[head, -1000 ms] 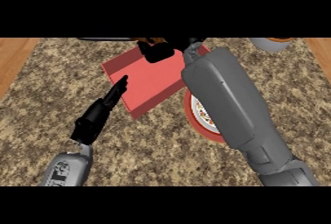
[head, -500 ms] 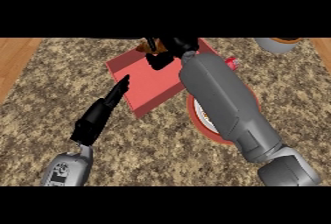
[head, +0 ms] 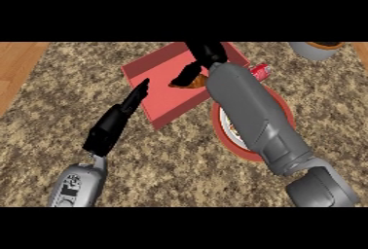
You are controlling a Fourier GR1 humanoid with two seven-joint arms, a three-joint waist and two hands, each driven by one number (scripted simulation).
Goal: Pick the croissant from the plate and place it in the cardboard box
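Head view: the right robot hand (head: 205, 61), fingers curled around a golden-brown croissant (head: 193, 82), holds it over the flat red cardboard box (head: 161, 99); pickup looks done, release remains; the red-rimmed round plate (head: 277, 104) lies partly hidden under the grey forearm; the left robot hand (head: 119, 119) has its fingers straight, resting above the speckled stone desk (head: 79, 73).

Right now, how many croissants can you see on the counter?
1. The croissant is held by the right robot hand over the red box, not on the plate. The forearm covers much of the plate, so another could be hidden there.
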